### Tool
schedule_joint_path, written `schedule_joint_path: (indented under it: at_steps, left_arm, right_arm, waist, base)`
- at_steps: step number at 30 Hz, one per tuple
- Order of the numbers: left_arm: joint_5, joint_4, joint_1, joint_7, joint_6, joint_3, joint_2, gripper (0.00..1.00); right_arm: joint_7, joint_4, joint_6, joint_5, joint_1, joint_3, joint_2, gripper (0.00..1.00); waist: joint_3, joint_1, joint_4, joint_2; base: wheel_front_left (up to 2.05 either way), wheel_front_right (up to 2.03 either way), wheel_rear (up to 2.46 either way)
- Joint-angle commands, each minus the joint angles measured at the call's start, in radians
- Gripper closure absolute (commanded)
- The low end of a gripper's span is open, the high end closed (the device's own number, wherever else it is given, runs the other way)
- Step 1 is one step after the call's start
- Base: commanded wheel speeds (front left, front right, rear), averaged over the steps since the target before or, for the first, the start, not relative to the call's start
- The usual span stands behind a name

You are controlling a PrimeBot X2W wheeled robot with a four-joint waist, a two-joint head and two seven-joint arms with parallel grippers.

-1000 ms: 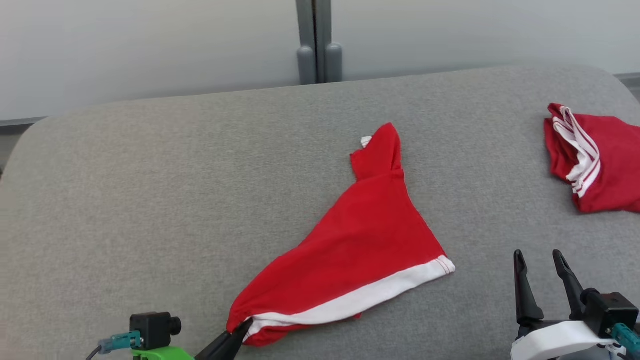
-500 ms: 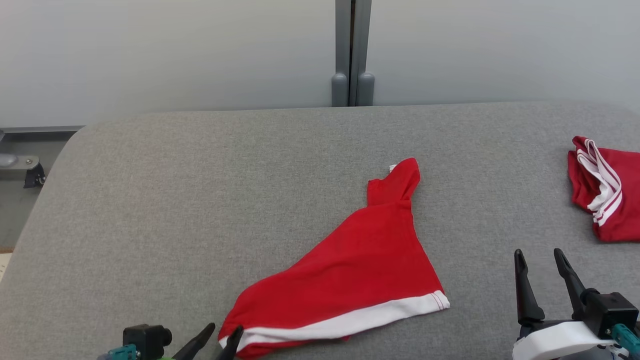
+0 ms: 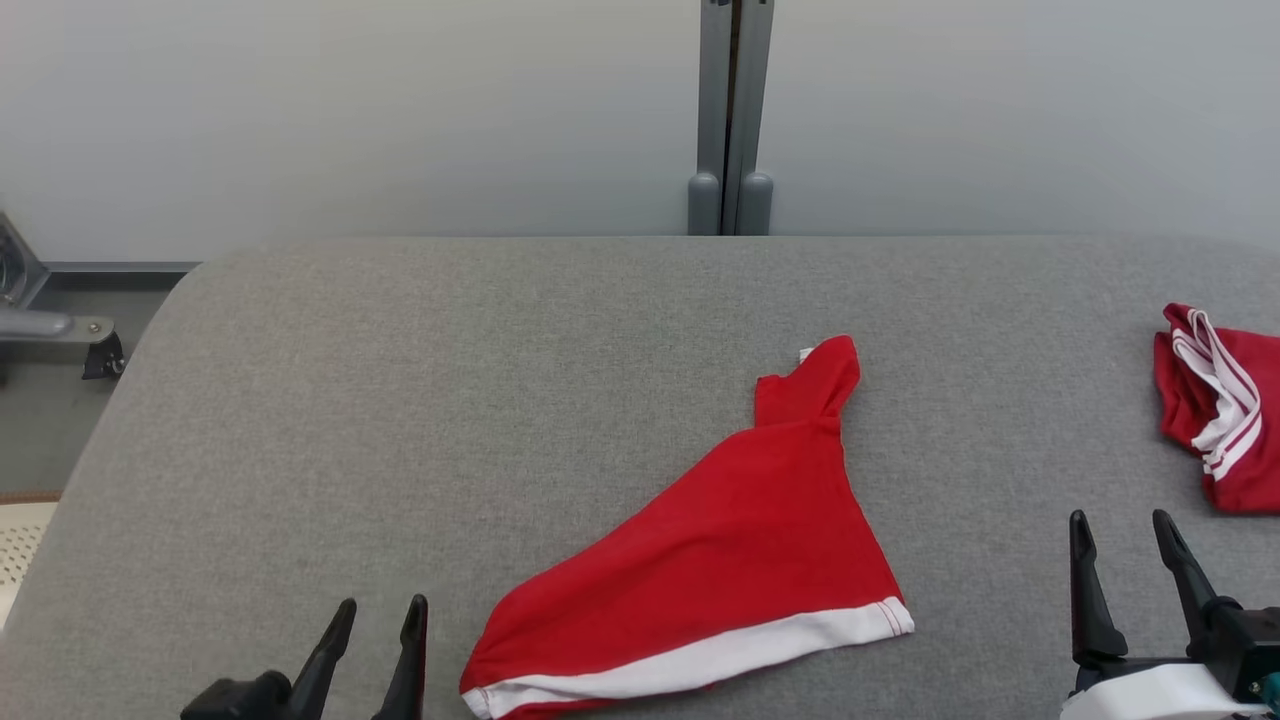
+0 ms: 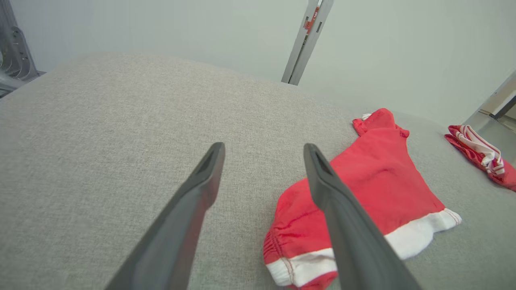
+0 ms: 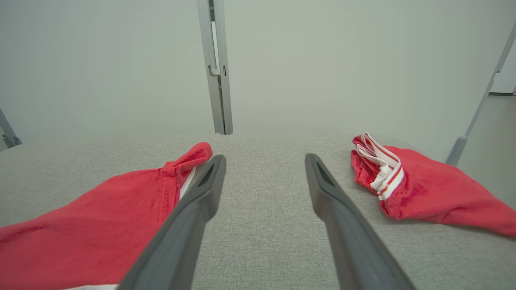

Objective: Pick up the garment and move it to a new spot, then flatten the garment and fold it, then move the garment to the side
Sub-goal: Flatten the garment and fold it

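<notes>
**Head view:** the garment (image 3: 720, 560) lies loose on the grey tabletop (image 3: 400, 400), toward the near edge and a little right of middle. It is red with a white band along its near edge. From that band it tapers to a narrow, twisted tip at the far end, so it forms a rough triangle, not a flat piece. The left gripper (image 3: 383, 601) stands just beside the band's left corner, fingers spread and empty. The right gripper (image 3: 1118, 516) is well apart to the right, also spread and empty. A striped piece (image 3: 1220, 410), red and white, sits crumpled at the right edge.

**Left wrist view:** the 2 fingers are wide apart over bare tabletop. The garment lies to their right, partly behind the right finger. Its near corner is gathered and puckered, with the band bunched there, and the rest shows only soft folds.

**Right wrist view:** the fingers are parted with bare tabletop between them. The garment's narrow tip lies to the left, partly behind the left finger, and the striped piece lies to the right.

Step 1, the move to a new spot, looks done, and flattening is in hand. The next move likely calls for each gripper to pinch 1 end of the band and draw the ends apart, then to untwist the tip. The cloth looks thin and limp, so it should follow a pull but may bunch if dragged.
</notes>
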Motion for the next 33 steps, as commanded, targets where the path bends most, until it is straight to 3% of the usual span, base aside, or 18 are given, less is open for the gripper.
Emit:
schedule_joint_path:
  at_steps: [1, 9, 15, 23, 30, 33]
  left_arm:
    - [0.061, -0.018, 0.035, -0.003, -0.005, 0.051, -0.033, 0.00]
    - [0.342, -0.052, 0.146, -0.002, -0.115, 0.310, -0.227, 0.00]
    - [0.425, -0.025, 0.138, -0.002, -0.167, 0.385, -0.294, 0.00]
    - [0.439, -0.013, 0.108, -0.002, -0.176, 0.369, -0.309, 0.00]
    - [0.382, 0.039, 0.099, 0.000, -0.176, 0.375, -0.275, 0.00]
    - [0.354, 0.063, 0.080, 0.083, -0.176, 0.368, -0.239, 0.00]
  right_arm:
    - [0.000, -0.004, -0.002, -0.007, 0.013, -0.003, -0.002, 0.00]
    - [0.000, 0.000, -0.002, -0.015, 0.032, 0.029, -0.002, 0.00]
    - [0.000, 0.030, -0.002, -0.010, 0.035, 0.051, -0.003, 0.00]
    - [0.000, 0.042, -0.002, 0.000, 0.025, 0.067, -0.003, 0.00]
    - [0.000, 0.065, -0.002, 0.028, -0.011, 0.118, -0.002, 0.00]
    - [0.045, 0.107, -0.002, 0.003, -0.062, 0.169, -0.003, 0.00]
  waist:
    - [-0.008, 0.0000, 0.005, 0.0000]
    - [-0.003, 0.0000, 0.009, 0.0000]
    - [0.004, 0.0000, 0.004, 0.0000]
    - [0.010, 0.0000, -0.011, 0.0000]
    - [0.012, 0.0000, -0.013, 0.0000]
    - [0.016, 0.0000, -0.008, 0.0000]
  base:
    - [0.00, 0.00, 0.00]
    - [0.00, 0.00, 0.00]
    - [0.00, 0.00, 0.00]
    - [0.00, 0.00, 0.00]
    - [0.00, 0.00, 0.00]
    - [0.00, 0.00, 0.00]
